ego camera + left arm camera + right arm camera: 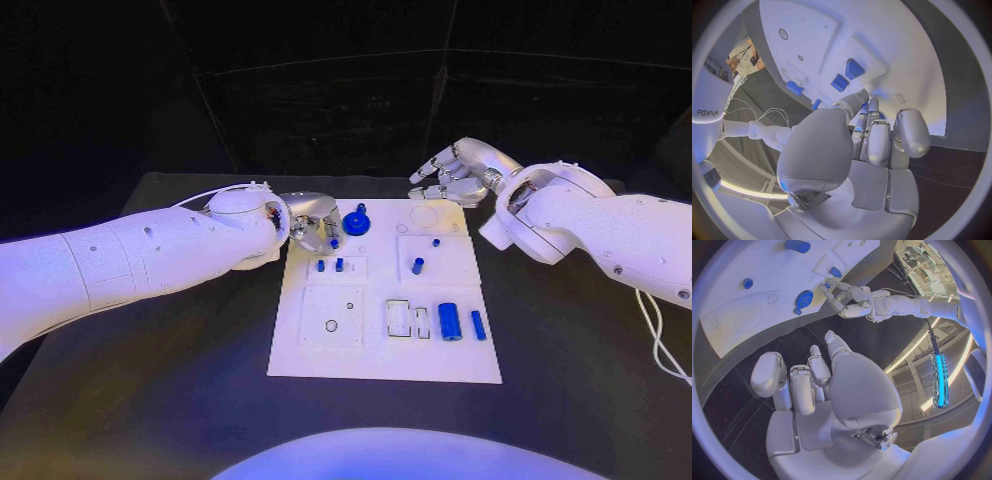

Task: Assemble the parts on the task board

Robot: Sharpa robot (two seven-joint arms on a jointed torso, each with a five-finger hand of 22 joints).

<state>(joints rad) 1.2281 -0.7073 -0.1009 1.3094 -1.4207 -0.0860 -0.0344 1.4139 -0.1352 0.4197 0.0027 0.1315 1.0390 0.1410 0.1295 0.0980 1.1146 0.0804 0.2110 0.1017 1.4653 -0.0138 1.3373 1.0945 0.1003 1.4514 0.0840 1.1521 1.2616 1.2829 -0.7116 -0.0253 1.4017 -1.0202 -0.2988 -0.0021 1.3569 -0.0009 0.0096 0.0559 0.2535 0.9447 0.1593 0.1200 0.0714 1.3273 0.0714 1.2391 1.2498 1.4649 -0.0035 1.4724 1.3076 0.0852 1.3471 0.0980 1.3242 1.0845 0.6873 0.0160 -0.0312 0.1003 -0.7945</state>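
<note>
A: We log the white board (378,365) mid-table. Our left hand (309,222) is at its far-left edge, fingers curled around a small blue peg (333,242).

B: Right hand (459,172)?

A: Hovering beyond the far-right corner, fingers apart, holding nothing.

B: Advice?

A: We judge the peg should stay upright over its hole, clear of the blue knob (356,219) just beside it.
</note>
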